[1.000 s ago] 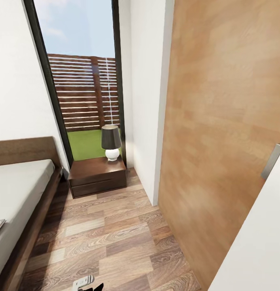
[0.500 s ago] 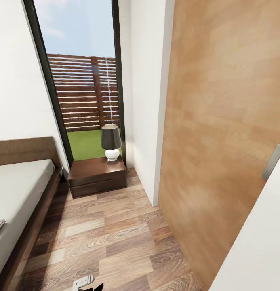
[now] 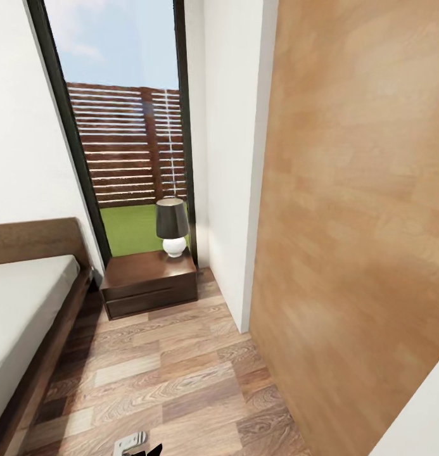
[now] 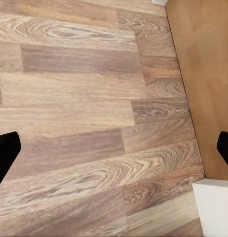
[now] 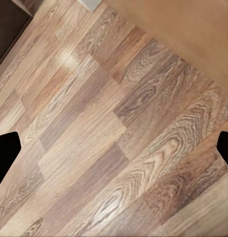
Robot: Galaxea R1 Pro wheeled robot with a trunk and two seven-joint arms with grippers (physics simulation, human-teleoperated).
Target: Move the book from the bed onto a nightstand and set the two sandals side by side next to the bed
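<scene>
The bedroom's wood-plank floor (image 3: 175,380) is seen in the head view, bounded at the right by a large light wooden panel (image 3: 358,209) that is cut off by the frame. At the left, the bed (image 3: 23,310) is seen only in part, its mattress and headboard cropped by the edge. The nightstand (image 3: 149,282) is placed between the bed and the white wall (image 3: 229,158), under the tall window (image 3: 124,126), with a dark-shaded lamp (image 3: 171,225) on its top. Over bare planks the left gripper (image 4: 114,148) is held spread wide with nothing between its fingers. The right gripper (image 5: 114,148) is likewise spread apart and empty above the floor.
</scene>
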